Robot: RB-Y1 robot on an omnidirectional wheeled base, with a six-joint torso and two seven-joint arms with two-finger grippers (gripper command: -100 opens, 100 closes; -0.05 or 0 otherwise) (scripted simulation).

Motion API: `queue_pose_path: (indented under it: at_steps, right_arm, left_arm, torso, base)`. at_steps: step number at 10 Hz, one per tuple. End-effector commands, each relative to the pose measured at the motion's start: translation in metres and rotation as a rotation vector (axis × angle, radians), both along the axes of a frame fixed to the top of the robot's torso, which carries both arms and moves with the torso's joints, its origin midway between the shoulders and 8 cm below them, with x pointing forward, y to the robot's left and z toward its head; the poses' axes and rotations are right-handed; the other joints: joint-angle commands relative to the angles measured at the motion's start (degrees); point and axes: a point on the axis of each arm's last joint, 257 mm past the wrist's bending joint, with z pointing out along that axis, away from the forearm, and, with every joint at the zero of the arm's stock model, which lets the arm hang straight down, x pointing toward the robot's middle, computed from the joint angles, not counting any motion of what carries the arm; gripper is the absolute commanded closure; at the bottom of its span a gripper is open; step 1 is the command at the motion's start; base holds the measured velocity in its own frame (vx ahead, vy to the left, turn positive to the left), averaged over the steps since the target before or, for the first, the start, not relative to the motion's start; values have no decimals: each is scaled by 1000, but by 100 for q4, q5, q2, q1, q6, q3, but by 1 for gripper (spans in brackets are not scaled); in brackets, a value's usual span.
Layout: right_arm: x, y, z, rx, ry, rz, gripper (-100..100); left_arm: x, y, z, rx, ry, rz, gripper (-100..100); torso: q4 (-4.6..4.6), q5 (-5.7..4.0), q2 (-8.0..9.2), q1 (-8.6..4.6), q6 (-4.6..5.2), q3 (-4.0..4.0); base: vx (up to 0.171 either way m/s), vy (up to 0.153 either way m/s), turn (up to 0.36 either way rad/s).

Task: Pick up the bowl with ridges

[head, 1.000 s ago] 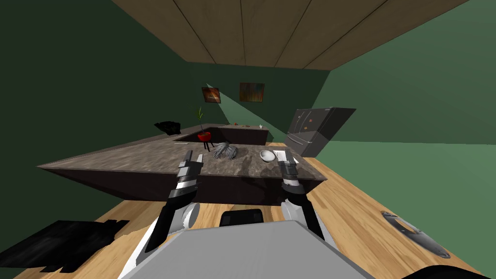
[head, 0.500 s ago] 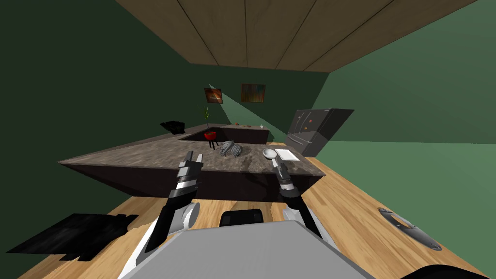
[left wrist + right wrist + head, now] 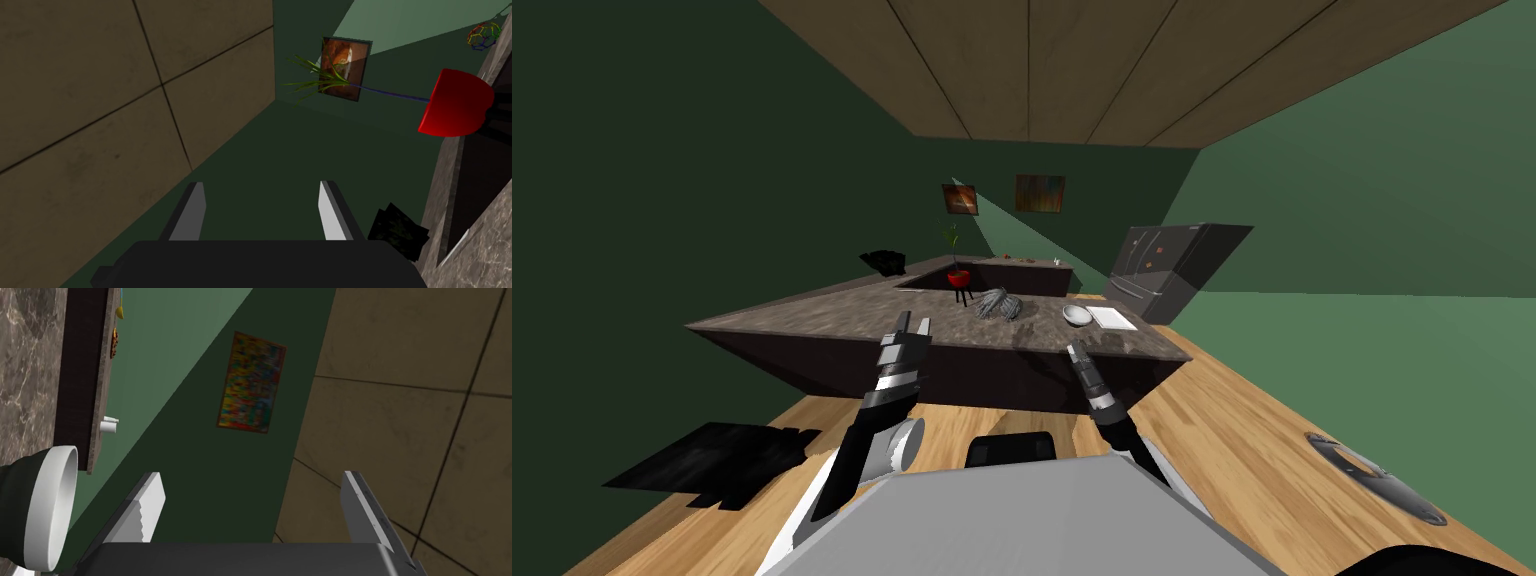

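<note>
Since a second ago the base has been drawn back from the counter [image 3: 842, 315] and the right gripper [image 3: 1073, 349] lowered to its near edge, fingers spread, nothing held. The bowl [image 3: 1077, 315], white inside and dark outside, is set at the counter's right end, just beyond that gripper, likely awaiting a sideways approach. The left gripper [image 3: 912, 322] is held spread and empty above the near edge.

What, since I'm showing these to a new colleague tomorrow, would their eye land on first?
The red plant pot stands out most, on the far part of the dark marbled counter. Beyond the open right claw sits a white-lined bowl beside a flat white slab, and a ridged grey object lies between bowl and pot.
</note>
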Motion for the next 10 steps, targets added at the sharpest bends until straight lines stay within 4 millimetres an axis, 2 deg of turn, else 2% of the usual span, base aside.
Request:
queue_pose_path:
  at_steps: [1,2,4,5,6,7,8,9,10]
  right_arm:
    - [-5,-1,-31,-45,70,23,-100]
    - [-5,-1,-32,-53,71,28,-100]
    - [-20,-3,-80,-128,176,71,-100]
    - [-22,-7,-88,-146,195,74,-100]
    - [-33,-12,-117,-186,259,90,-100]
    - [-33,-13,-117,-197,261,97,-100]
    - [-45,-17,-141,-235,316,115,-100]
    - [-47,-22,-147,-252,329,119,-100]
    - [-61,-27,-170,-286,385,133,-100]
  left_arm:
    - [0,0,0,0,0,0,0]
    - [0,0,0,0,0,0,0]
    - [0,0,0,0,0,0,0]
    - [0,0,0,0,0,0,0]
    - [0,0,0,0,0,0,0]
    - [0,0,0,0,0,0,0]
    - [0,0,0,0,0,0,0]
    - [0,0,0,0,0,0,0]
    - [0,0,0,0,0,0,0]
  torso:
    - [0,0,0,0,0,0]
    - [0,-2,0,-7,-1,0]
    - [-2,-5,-9,-19,-1,-5]
    - [-3,-2,-13,-2,-2,-7]
    - [-2,-1,-9,-7,1,-5]
    - [-1,-2,-6,-12,-1,-3]
    - [-1,-4,-8,-20,0,-4]
    - [-2,-3,-6,-12,-1,-4]
    - [-2,-3,-13,-17,1,-7]
  base:
    - [-44,98,71]
    - [-27,66,30]
    - [-19,105,122]
    - [-23,106,44]
    - [-31,88,113]
    - [-23,68,51]
    - [-28,99,105]
    - [-2,83,64]
    - [7,93,142]
